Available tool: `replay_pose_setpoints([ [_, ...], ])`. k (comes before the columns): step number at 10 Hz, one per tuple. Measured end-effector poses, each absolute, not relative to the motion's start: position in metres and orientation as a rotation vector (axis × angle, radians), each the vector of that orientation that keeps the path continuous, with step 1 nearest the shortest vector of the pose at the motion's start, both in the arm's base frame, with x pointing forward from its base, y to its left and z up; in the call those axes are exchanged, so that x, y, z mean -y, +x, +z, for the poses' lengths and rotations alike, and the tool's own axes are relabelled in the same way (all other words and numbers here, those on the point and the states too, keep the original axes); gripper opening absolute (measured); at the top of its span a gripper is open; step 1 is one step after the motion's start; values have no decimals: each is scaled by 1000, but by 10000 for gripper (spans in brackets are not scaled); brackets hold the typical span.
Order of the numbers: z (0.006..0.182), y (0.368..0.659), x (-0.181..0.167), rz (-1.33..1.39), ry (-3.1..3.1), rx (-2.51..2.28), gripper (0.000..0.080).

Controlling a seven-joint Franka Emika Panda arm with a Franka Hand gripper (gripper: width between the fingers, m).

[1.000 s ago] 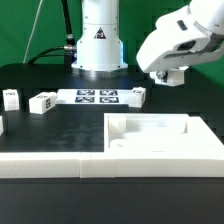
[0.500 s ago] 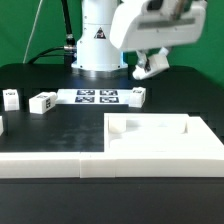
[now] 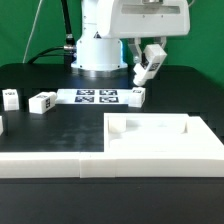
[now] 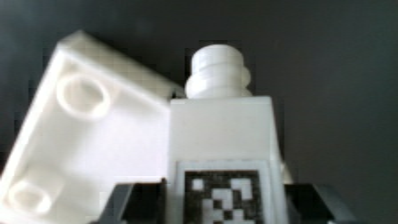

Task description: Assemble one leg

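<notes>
My gripper (image 3: 148, 70) hangs in the air at the back, to the exterior view's right of the robot base. It is shut on a leg (image 3: 151, 60), held tilted above the table. In the wrist view the leg (image 4: 222, 120) is a white block with a round peg at its far end. A black-and-white tag sits on its face between my dark fingers (image 4: 139, 200), with my gripper (image 4: 217, 202) closed around it. The large white tray-like panel (image 3: 200, 150) lies at the front right, and it also shows under the leg in the wrist view (image 4: 80, 110).
The marker board (image 3: 98, 97) lies in front of the robot base. Three more small white tagged legs lie near it (image 3: 10, 97), (image 3: 43, 101), (image 3: 138, 95). A long white bar (image 3: 50, 168) runs along the front edge.
The arm has swung from the exterior view's far right toward the centre, carrying the leg with it. The gripper has turned and the leg now hangs tilted below it.
</notes>
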State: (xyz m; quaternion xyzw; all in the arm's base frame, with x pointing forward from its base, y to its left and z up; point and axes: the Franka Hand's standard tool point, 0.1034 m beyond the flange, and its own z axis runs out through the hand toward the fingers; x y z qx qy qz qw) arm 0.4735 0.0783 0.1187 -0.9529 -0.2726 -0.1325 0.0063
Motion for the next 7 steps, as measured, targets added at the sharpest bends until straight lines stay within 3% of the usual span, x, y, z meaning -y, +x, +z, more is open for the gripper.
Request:
replay_pose_setpoints([
  [1, 111, 484, -84, -473, -2970, 856, 288],
  [4, 114, 548, -68, -823, -2946, 853, 288],
  [7, 112, 547, -69, -819, -2941, 843, 288],
])
